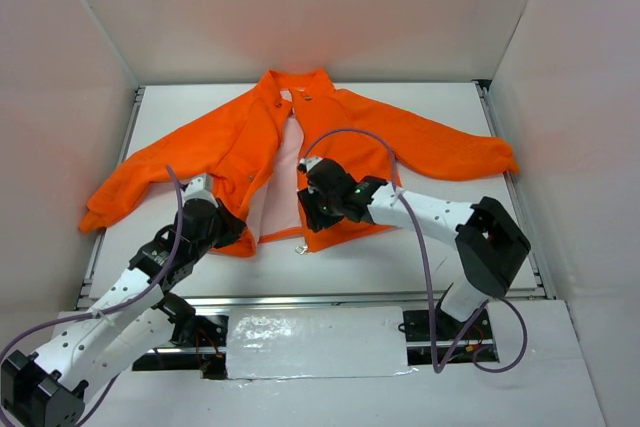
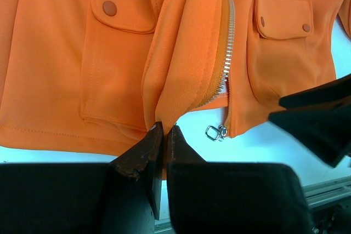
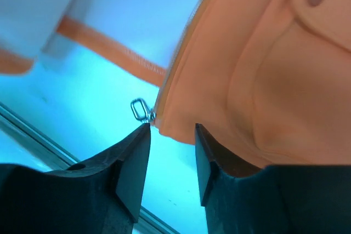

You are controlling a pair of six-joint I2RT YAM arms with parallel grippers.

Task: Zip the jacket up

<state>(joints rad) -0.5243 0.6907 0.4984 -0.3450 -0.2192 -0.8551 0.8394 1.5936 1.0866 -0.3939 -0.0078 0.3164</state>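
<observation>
Trouble is looming near the worktop's [image 1: 360,267] front edge: left gripper [image 2: 164,135] is pinching the jacket [image 1: 400,142] hem, right gripper [image 3: 171,135] is gaping beside the zipper pull [image 3: 140,109], likely grabbing cloth instead.

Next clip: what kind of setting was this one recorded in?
Likely a lab robot cell, not a home: plain white panels enclose a white table on three sides, two cabled arms are bolted at its near edge, and an orange jacket lies spread on it.
</observation>
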